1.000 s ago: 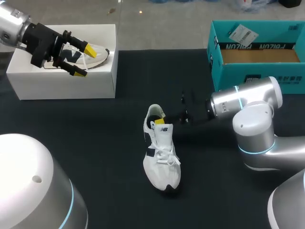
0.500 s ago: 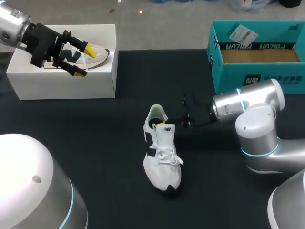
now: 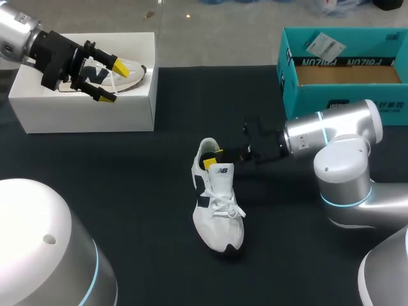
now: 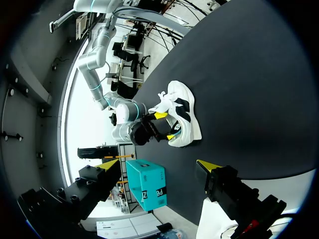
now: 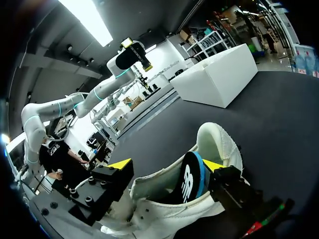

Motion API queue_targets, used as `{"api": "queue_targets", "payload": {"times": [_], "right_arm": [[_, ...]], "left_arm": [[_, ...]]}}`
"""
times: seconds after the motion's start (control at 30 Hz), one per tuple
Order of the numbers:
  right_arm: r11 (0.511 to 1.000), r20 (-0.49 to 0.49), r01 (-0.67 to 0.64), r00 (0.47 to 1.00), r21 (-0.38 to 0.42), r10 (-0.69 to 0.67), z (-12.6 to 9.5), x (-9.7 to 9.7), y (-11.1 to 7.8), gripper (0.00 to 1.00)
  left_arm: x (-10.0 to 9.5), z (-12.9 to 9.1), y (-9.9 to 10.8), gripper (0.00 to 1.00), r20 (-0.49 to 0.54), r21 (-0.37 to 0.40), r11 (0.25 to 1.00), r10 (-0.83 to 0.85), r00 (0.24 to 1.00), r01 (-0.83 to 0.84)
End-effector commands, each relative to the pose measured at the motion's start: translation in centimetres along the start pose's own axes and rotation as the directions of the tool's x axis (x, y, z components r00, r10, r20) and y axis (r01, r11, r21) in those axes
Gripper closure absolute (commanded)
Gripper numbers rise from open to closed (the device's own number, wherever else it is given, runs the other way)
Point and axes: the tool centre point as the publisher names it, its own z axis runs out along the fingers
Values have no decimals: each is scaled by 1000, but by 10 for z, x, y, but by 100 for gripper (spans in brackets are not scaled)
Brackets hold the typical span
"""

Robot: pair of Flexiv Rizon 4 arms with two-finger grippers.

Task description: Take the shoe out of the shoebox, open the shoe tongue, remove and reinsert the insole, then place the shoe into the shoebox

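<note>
A white shoe (image 3: 217, 207) with dark side panels lies on the black table, toe towards me. At its heel opening is my right gripper (image 3: 214, 157), open, with one yellow tip by the tongue and one at the collar's edge towards the heel. In the right wrist view the right gripper (image 5: 167, 164) straddles the shoe's opening, and a black insole (image 5: 191, 181) with a blue edge stands up inside the shoe next to one finger. The teal shoebox (image 3: 344, 89) stands open at the back right. My left gripper (image 3: 113, 81) hangs open over a white box, with nothing between its fingers (image 4: 107, 163).
A white box (image 3: 89, 108) at the back left holds a second white shoe (image 3: 131, 69) under my left gripper. The left wrist view takes in the shoe (image 4: 182, 107), my right gripper (image 4: 158, 124) and the teal shoebox (image 4: 147, 181) from afar.
My right gripper has gone from shut to open at the shoe's heel opening, and its arm has shifted slightly. The shoe has nudged a little. The left arm has not moved.
</note>
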Motion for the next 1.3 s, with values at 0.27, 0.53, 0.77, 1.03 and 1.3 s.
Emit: {"api": "queue_targets", "payload": {"times": [0.27, 0.53, 0.77, 1.03, 1.3], "right_arm": [[999, 27, 45, 999, -19, -45, -12, 12, 23, 0], [997, 148, -42, 988, -58, 50, -19, 16, 35, 92], [997, 308, -73, 949, -16, 74, -26, 18, 42, 100], [997, 308, -73, 949, -16, 74, -26, 18, 42, 100], [975, 552, -222, 810, -19, 195, -18, 25, 45, 100]], "left_arm": [[0, -1, 0, 0, -3, 1, 1000, 1, 1000, -1], [0, -1, 0, 0, -3, 1, 1000, 1, 1000, -1], [0, -1, 0, 0, -3, 1, 1000, 1, 1000, -1], [0, -1, 0, 0, -3, 1, 1000, 1, 1000, -1], [0, -1, 0, 0, -3, 1, 1000, 1, 1000, -1]]}}
